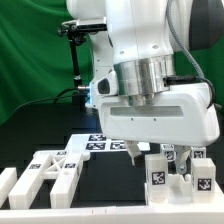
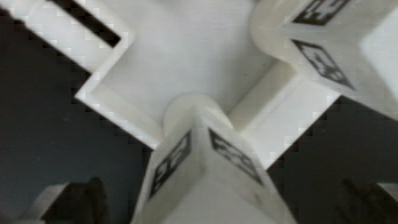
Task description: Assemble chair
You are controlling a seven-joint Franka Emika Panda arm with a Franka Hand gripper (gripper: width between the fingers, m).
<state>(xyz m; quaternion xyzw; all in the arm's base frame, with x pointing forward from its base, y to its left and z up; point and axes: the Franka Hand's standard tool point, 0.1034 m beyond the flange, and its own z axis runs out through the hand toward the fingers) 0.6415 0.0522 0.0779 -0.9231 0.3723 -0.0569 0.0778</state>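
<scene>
Arm (image 1: 140, 35) is showing glossy white rounded shells; ribbed silver-grey collar (image 1: 143, 78) is ringing the wrist; boxy white housing (image 1: 165, 118) is sitting beneath it; thin black cable (image 1: 197, 72) is trailing alongside

The chair parts (image 1: 60, 178) are loose white plastic pieces spread over the dark tabletop (image 1: 30, 145). Toward the exterior view's left lies a frame of two long bars joined by an X-shaped brace, with a plain block (image 1: 8, 186) at the very edge. Toward the exterior view's right, two upright blocks (image 1: 158, 175) stand close together, each with a black-and-white tag on its front. Seen close up, a tagged post (image 2: 196, 165) meets a broad angular slab (image 2: 187, 60), with a second tagged post beside it.
</scene>
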